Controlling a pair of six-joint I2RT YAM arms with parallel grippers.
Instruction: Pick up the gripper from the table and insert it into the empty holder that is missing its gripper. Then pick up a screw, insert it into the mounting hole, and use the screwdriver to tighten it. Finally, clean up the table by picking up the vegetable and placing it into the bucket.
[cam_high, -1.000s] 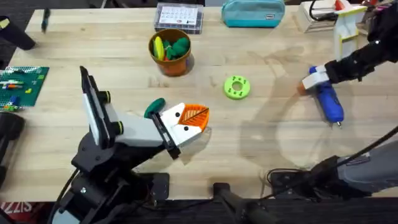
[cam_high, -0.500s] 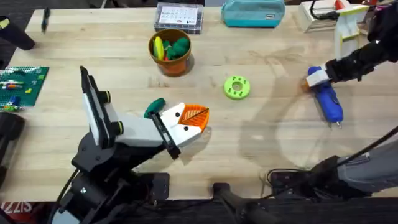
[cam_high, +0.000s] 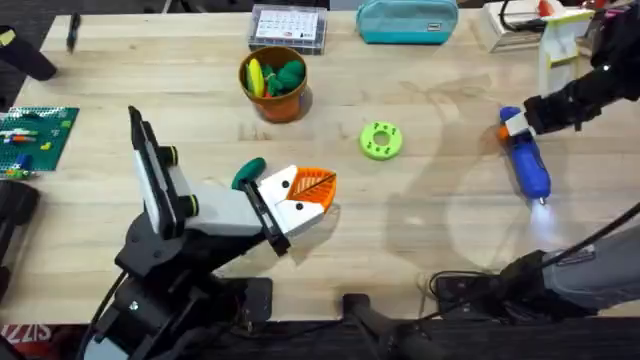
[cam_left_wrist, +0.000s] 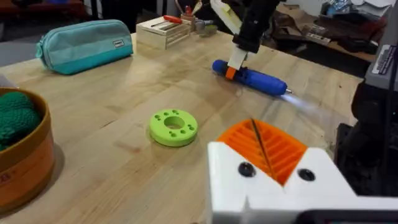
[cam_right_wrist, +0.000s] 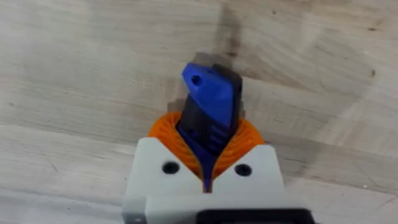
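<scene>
The screwdriver (cam_high: 528, 160) lay on the right side of the desk (cam_high: 430, 230), its blue body flat on the wood and its lit tip pointing toward the near edge, where a small glow fell on the surface. The right pincer (cam_high: 516, 124) was clamped on the far end of it, the orange ribbed pads pressed against the blue shell in the right wrist view (cam_right_wrist: 211, 106). The tool looked rigid, smooth-sided and moderately weighty for its size, so a hold this far from the middle would probably let the bit end sag or swing when lifted; a grip nearer mid-body would likely carry it more steadily, and the plastic shell seemed slick enough to twist between the pads. The left pincer (cam_high: 300, 195) hovered low over the desk near a green disc (cam_high: 381, 140), and its fingers were together. The bucket (cam_high: 273, 82) stood toward the far side with green and yellow pieces inside it, too small to identify. The thin bit itself was lost in the glare at the tip, and the holder and any screws could not be made out among the clutter at the far right corner.
</scene>
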